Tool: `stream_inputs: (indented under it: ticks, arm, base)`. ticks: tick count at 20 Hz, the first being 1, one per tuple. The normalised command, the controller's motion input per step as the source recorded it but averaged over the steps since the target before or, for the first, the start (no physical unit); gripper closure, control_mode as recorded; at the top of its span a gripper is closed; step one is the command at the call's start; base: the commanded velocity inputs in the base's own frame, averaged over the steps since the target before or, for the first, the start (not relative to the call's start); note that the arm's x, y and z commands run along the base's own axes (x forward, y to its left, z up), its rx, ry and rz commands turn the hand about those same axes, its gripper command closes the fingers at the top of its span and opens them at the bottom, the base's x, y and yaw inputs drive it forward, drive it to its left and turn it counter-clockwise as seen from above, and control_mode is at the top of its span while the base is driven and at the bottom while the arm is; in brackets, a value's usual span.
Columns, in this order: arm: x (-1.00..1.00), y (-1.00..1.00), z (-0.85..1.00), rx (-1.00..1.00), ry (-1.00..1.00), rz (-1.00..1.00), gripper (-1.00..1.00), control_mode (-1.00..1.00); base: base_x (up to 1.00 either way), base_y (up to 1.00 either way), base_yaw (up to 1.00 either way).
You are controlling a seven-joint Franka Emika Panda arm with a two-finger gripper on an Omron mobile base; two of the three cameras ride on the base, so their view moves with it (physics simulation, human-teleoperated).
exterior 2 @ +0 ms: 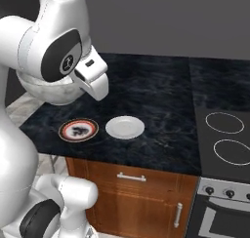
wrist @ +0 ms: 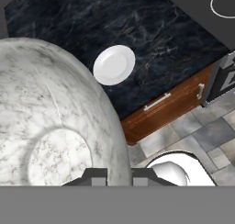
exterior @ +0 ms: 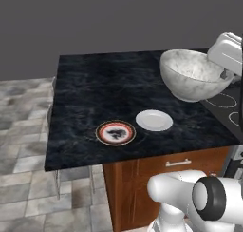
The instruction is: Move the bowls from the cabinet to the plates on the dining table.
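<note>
My gripper (exterior: 224, 75) is shut on the right rim of the white-grey marbled bowl (exterior: 191, 74), which hangs upright above the right part of the black marble dining table (exterior: 95, 83). In the hand view the bowl (wrist: 50, 126) takes up the left side, with its rim between the fingertips of the gripper (wrist: 118, 175). Two plates lie near the table's front edge: an orange-red one (exterior: 116, 132) and a white one (exterior: 154, 120), both bare and both to the lower left of the bowl. The cabinet is in view.
A black cooktop (exterior 2: 224, 134) with white ring marks adjoins the table on the right, above an oven front with knobs (exterior 2: 215, 190). A wooden drawer with a short silver handle (exterior 2: 131, 177) sits under the table edge. Grey tiled floor (exterior: 23, 131) lies to the left.
</note>
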Motion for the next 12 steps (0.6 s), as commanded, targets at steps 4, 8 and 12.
stream_inputs:
  ticks: [4,8,12]
  arm:
    - [0.00,0.00,0.00,0.00,0.00,0.00,1.00,1.00]
    - [0.00,0.00,0.00,0.00,0.00,0.00,1.00,1.00]
    - [0.00,0.00,0.00,0.00,0.00,0.00,1.00,1.00]
  base:
    - [0.51,0.22,-0.06]
    - [0.24,0.11,-0.02]
    - [0.09,0.00,0.00]
